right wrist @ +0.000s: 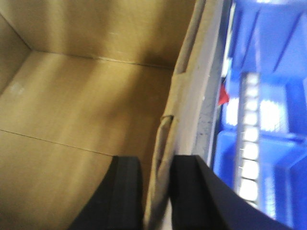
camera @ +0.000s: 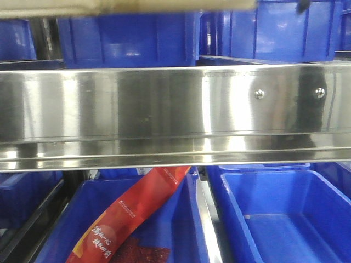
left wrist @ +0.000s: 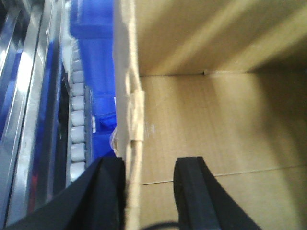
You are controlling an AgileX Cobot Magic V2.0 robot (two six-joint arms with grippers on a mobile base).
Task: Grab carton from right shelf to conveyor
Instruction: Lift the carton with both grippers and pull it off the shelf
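Black fingers of the left end effector (left wrist: 151,164) fill the bottom of the left wrist view, straddling the left wall of the carton (left wrist: 216,120). The outer finger lies against the wall, but a strip of cardboard floor shows between the wall and the inner finger, so I cannot tell whether this side is truly clamped. Across the box, the right end effector (right wrist: 157,160) has a finger pressed on each face of the opposite wall and looks closed on it. The carton is open-topped and empty between the two end effectors. In the front view, what looks to be its blurred underside shows as a strip along the top edge, above the steel rail of the right shelf (camera: 164,109).

With nothing inside, the box should be light. Corrugated walls are soft, though: the rim is creased and doubled over just ahead of each end effector, so a shallow pinch there may fold or tear it. A deep bite on both walls, kept level, seems safest, since uneven pull would rack the box.

Room is tight. Outboard of the left end effector runs a track of white rollers (left wrist: 77,129), and outboard of the right one sit blue bins (right wrist: 259,158). One bin under the rail holds a red packet (camera: 131,219). The conveyor is in no view, so the safest way out is probably straight back, clear of the rail.
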